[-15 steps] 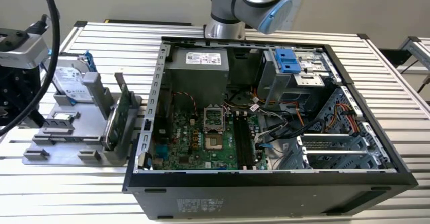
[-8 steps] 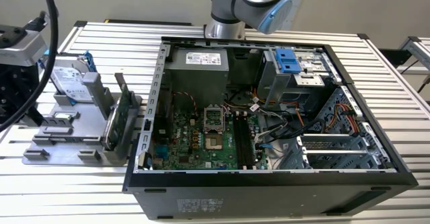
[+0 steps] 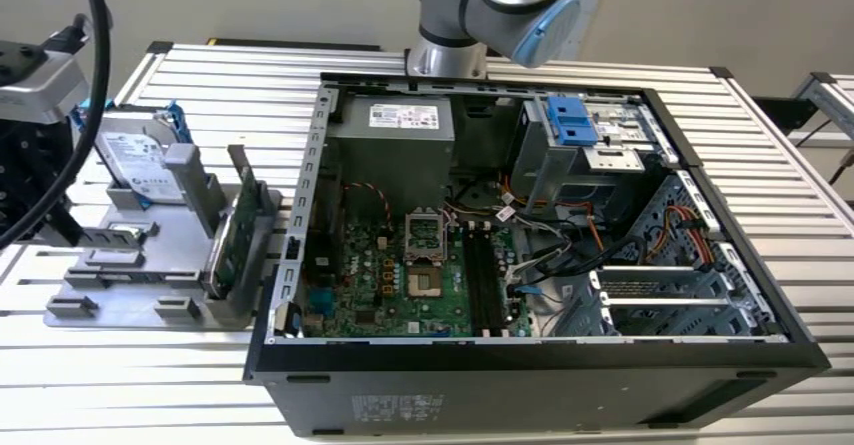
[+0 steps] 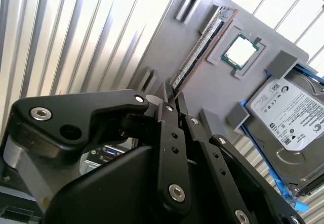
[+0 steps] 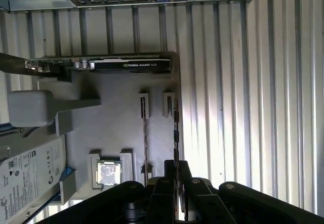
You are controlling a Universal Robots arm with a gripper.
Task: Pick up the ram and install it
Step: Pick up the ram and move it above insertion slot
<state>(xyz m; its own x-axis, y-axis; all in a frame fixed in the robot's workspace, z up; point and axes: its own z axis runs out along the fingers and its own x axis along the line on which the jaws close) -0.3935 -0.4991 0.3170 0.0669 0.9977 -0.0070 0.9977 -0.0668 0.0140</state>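
Dark green and thin, the ram [image 4: 202, 47] [image 5: 175, 128] stands on edge over the grey holder tray [image 4: 167, 42], running straight out from the gripper [image 4: 172, 100] [image 5: 175, 167] in both wrist views. Its black fingers [image 4: 167, 118] are drawn nearly together, pinching the stick's near end. A square processor chip [image 4: 242, 52] sits just beside it, with the silver hard drive [image 4: 288, 118] further off.

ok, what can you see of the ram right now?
The ram is a long, thin stick: dark board, a row of black chips along its side. In the second wrist view it is held on its long edge in the claw, above the grey holder plate, not installed. A square processor and the silver hard drive sit apart from it on the plate. The claw is at the stick's near end, gripping it.
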